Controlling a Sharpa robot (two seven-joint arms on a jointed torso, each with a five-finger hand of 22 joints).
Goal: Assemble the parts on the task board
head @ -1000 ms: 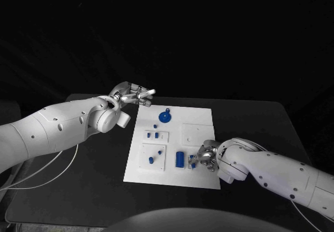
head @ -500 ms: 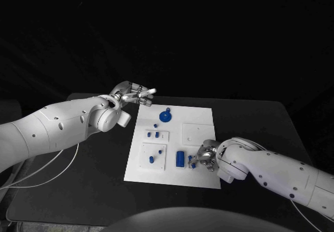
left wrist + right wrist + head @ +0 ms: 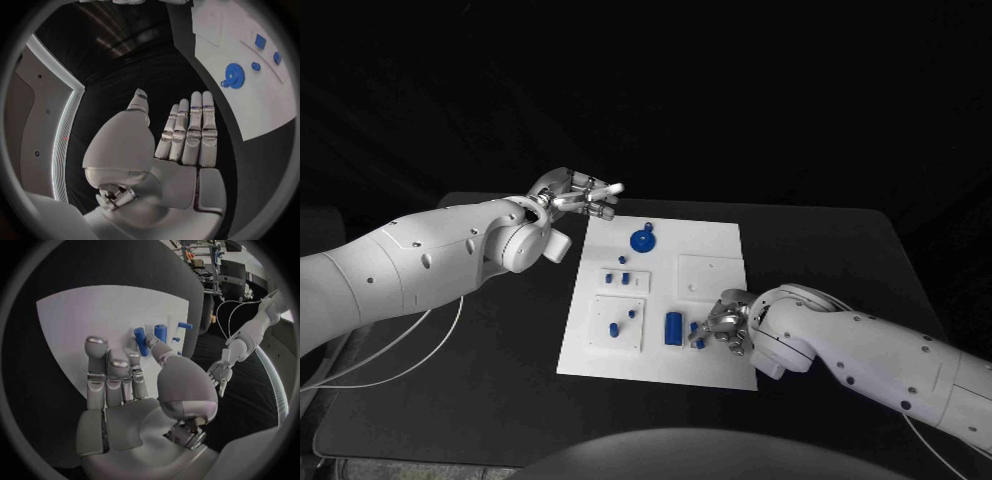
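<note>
1. I count one task board [image 3: 711, 250], a white plate lying in the middle of the black table [image 3: 848, 250].
2. On the board I see one round blue gear-like part [image 3: 642, 240] near its far end, and one blue cylinder [image 3: 674, 328] lying on its side toward the near end, just beside my right hand.
3. Several smaller blue parts are scattered across the board's left half; they are too small for me to give a sure count.
4. There are three raised white blocks on the board: a larger square one [image 3: 705, 276] right of centre and two on the left side.
5. My left hand [image 3: 577, 196] hovers off the board's far left corner, fingers straight and spread, holding nothing.
6. My right hand [image 3: 727, 325] is down over the board's near right part, palm toward the plate, fingertips by the cylinder. It most likely grips a small blue peg.
</note>
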